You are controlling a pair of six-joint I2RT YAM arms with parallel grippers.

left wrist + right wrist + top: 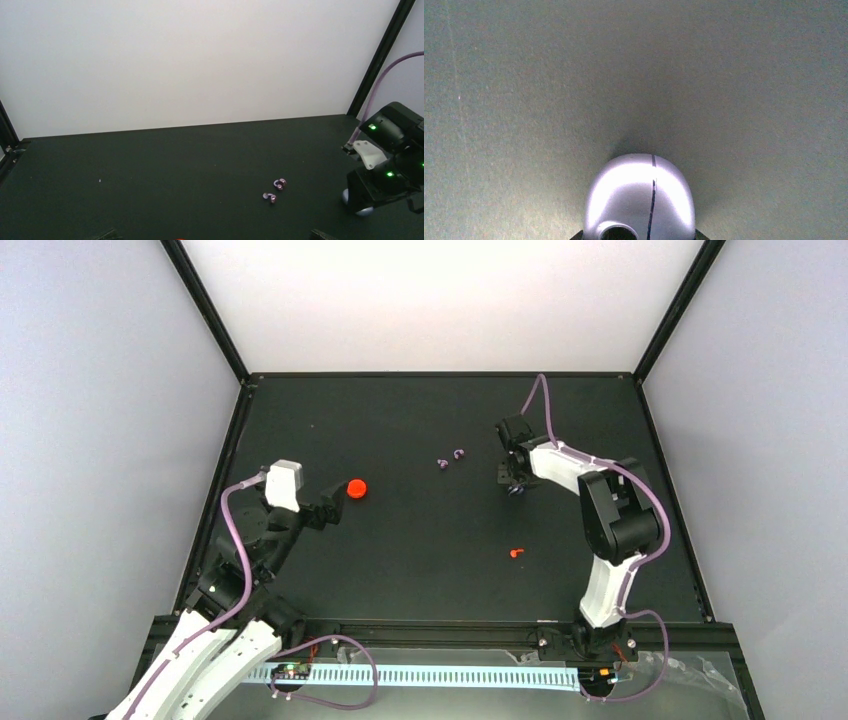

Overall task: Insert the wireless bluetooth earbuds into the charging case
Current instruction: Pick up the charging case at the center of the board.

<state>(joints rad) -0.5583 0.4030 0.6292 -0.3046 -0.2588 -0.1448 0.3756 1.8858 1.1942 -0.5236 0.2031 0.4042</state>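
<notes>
The charging case (639,200), pale lavender with a dark seam line and its lid closed, rests on the black table between my right gripper's fingers. The right gripper (636,236) points down over it at the table's back right; its dark fingertips (577,235) press both sides of the case. From above the case (517,491) peeks out under that gripper (515,480). Two tiny purple earbuds (442,463) (459,453) lie side by side left of it, also in the left wrist view (270,198) (279,184). My left gripper (335,505) hangs open at the left, holding nothing.
A round red cap (356,489) lies just ahead of the left gripper. A small red bit (516,553) sits on the table nearer than the right gripper. Black frame posts and white walls bound the table (420,570).
</notes>
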